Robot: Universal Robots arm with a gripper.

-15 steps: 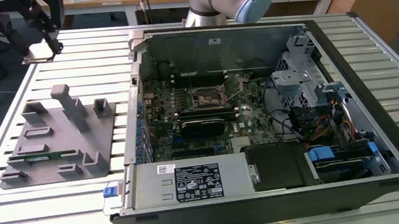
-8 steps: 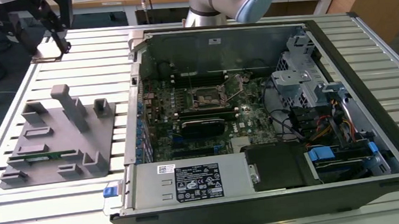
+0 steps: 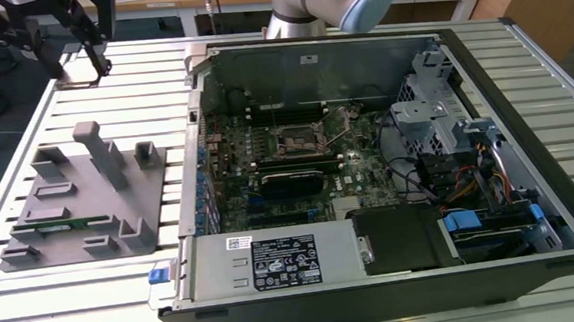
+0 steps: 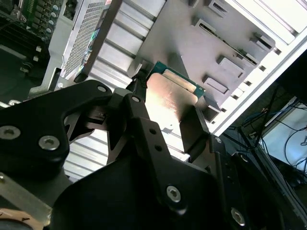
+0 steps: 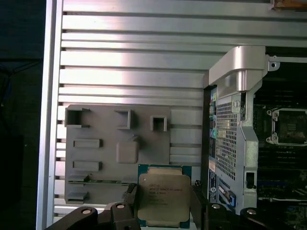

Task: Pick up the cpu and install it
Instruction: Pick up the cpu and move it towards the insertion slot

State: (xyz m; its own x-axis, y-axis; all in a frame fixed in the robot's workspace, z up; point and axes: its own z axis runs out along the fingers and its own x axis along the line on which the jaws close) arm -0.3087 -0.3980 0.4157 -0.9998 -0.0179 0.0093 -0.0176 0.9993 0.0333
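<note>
The cpu is a flat square chip with a silvery top and a green rim. It sits clamped between the two black fingers of my gripper, which is shut on its opposite edges. The second wrist view shows the cpu from the side, held in the air over the slatted table. In the exterior view my gripper hangs over the table's far left corner, beyond the grey holder and left of the computer case. The silvery socket frame lies in the middle of the motherboard, also seen as the socket frame.
An open computer case covers the table's right side, with a power supply along its near edge. A grey holder with raised blocks lies at the exterior view's left, a green memory stick in one slot.
</note>
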